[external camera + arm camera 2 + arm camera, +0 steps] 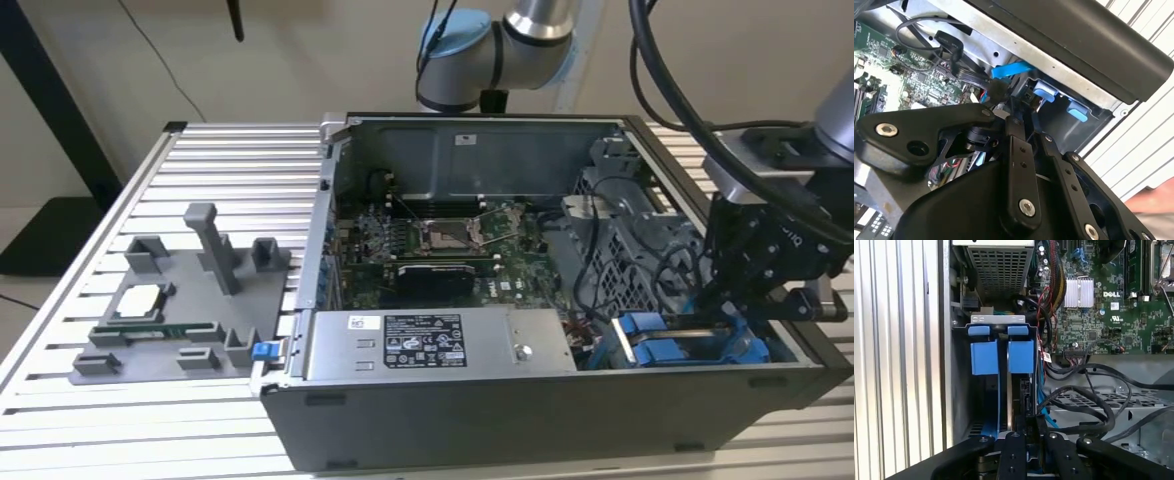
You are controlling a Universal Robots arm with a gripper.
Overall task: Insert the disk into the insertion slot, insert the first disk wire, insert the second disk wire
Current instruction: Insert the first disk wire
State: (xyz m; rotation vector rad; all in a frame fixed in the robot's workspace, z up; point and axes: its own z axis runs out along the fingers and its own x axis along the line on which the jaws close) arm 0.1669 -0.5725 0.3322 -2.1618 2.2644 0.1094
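Observation:
My gripper (742,318) reaches down into the open computer case's front corner, at the exterior view's right. In the first wrist view the gripper (1029,429) has its fingers close together, shut at the end of the insertion slot, beside the disk (1021,395) wires. The disk stands inside the insertion slot (960,390), a grey metal cage, under a blue carrier tab (1020,356). A second blue tab (984,357) sits beside it. In the second wrist view the gripper (1026,122) points at the same blue tabs (1045,91). Black wires (1089,407) and a blue wire (1009,70) lie loose next to the cage.
A silver power supply box (441,345) with a label lies along the case front beside the cage. The motherboard (441,240) covers the case floor. A grey fixture plate (187,300) with small parts sits on the slatted table at the exterior view's left.

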